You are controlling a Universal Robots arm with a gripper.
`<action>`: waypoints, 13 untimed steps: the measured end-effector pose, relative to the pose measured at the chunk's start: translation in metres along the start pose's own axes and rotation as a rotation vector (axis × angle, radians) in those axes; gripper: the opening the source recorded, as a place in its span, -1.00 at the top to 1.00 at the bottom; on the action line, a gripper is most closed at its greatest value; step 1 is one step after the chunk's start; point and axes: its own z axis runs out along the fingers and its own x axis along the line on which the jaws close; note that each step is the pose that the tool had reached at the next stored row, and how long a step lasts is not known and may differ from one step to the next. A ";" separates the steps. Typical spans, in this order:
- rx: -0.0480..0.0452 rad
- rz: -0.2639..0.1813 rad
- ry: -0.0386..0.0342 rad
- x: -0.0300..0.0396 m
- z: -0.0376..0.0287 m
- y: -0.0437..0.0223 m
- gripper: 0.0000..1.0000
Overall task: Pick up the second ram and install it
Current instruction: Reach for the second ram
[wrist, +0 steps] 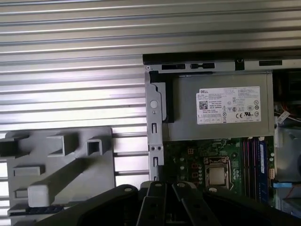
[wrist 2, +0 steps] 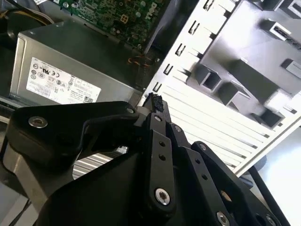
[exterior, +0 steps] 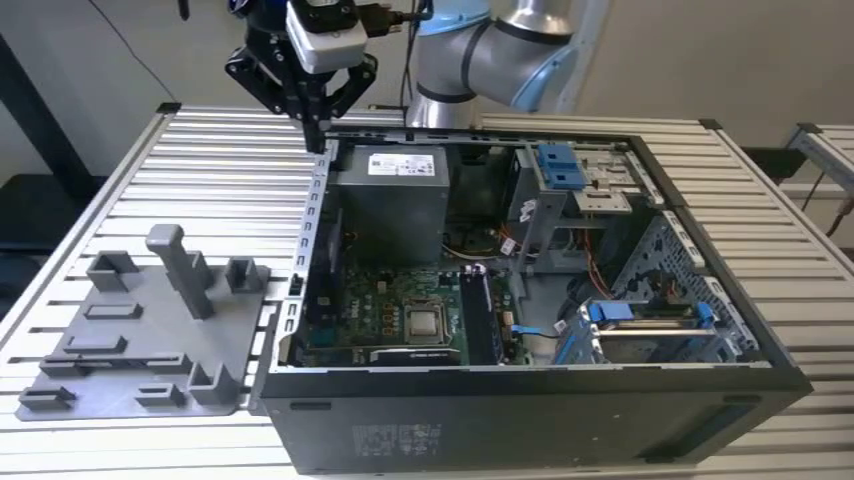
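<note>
Gripper hangs in the upper left of the exterior view, above the back left corner of the case, and its tip is over the table just outside the case wall. Jaws are together, and we see nothing between them in the exterior view or the second wrist view. We take the ram to be the thin dark strip lying along the grey fixture at the lower left of the exterior view. It is well apart from the gripper, and the first wrist view shows the same strip at the fixture's edge. We judge the pick not yet begun.

To do it well, we think the jaws must part before descending. They should line up with the strip's length and take it by its flat faces, clear of the chips, so it stays square for seating.

The fixture's tall post and the small blocks around it stand between gripper and ram, so a low sweep across the fixture could clip them. Inside the case, the slots sit at the right of the board, beside the socket. The power supply is behind them, with cables and a blue bracket to the right, so access there is tight. We cannot tell whether a slot is already filled.
</note>
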 end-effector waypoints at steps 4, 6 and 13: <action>0.0000 -0.001 0.0001 0.0090 -0.0001 -0.0006 0.79; 0.0000 -0.004 0.0002 0.0136 -0.0001 -0.0010 0.79; -0.0008 -0.028 0.0015 0.0291 0.0002 -0.0021 0.79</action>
